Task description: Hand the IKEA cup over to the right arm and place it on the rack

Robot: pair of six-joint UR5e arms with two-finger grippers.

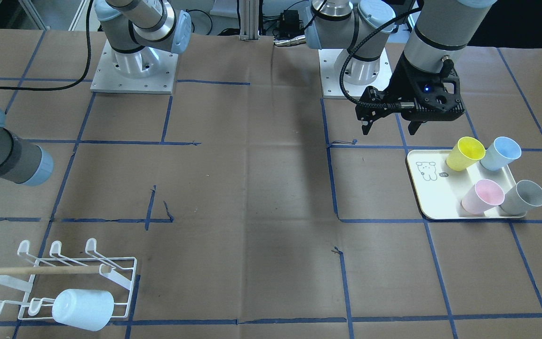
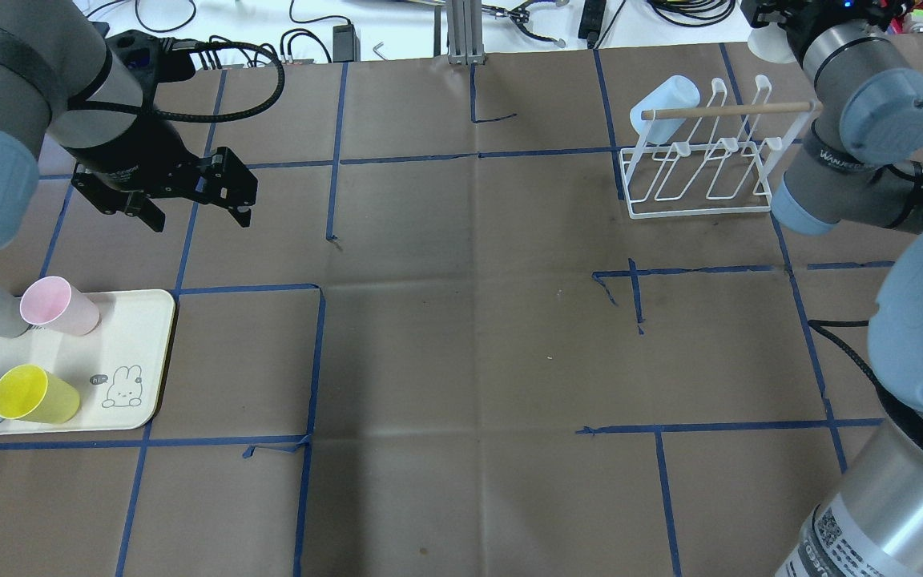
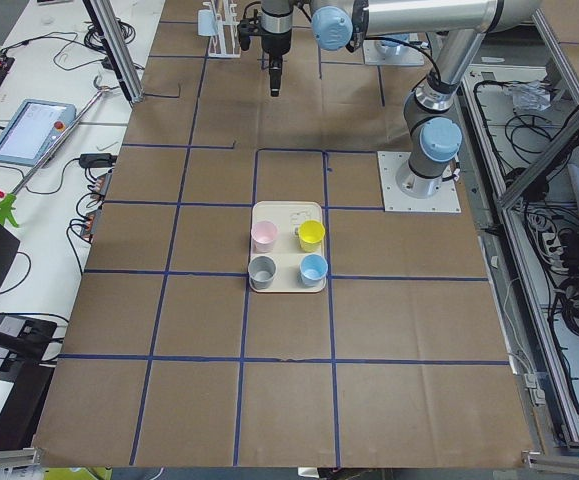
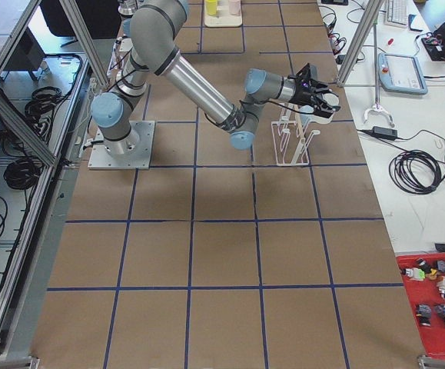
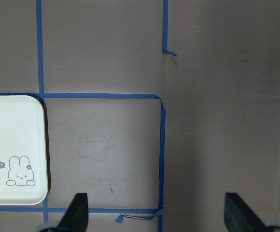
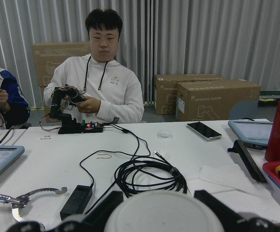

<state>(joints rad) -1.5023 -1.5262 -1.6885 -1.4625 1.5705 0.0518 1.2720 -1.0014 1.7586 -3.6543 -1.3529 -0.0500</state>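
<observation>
1. Front-facing view: the IKEA cup (image 1: 83, 308) is sitting over a prong at the corner of the rack (image 1: 118, 278) nearest the camera, on the side toward the table's middle. Its long axis is leaning, with the narrower closed base pointing up and the wider mouth pointing down. It is a smooth, plain, tapered tumbler in pale bluish white. The rack is made of thin white wire with hooked prongs, and it is carrying a light wooden dowel (image 1: 40, 270).
2. Overhead view: the cup (image 2: 664, 104) is rising past the dowel's end, rounded base uppermost. The right arm (image 2: 846, 152) is bending beside the rack (image 2: 702, 213). The left gripper (image 2: 197, 218) is hanging empty, jaws apart, beyond the cream tray (image 2: 149, 353).
3. Left exterior view: the cup (image 3: 206, 20) is showing as a small pale shape just beside the rack (image 3: 231, 35), at the table's far end.
4. Right exterior view: the right gripper (image 4: 318, 91) is reaching over the rack (image 4: 293, 146). The cup cannot be made out here.
5. Left wrist view: the left gripper's fingers (image 5: 79, 212) are standing wide apart over bare brown paper. The tray's corner (image 5: 14, 125) is lying to one side.
6. Right wrist view: the right gripper (image 6: 157, 195) is looking out level, jaws spread. A white round object (image 6: 164, 215) is showing between them, but contact cannot be judged.
</observation>
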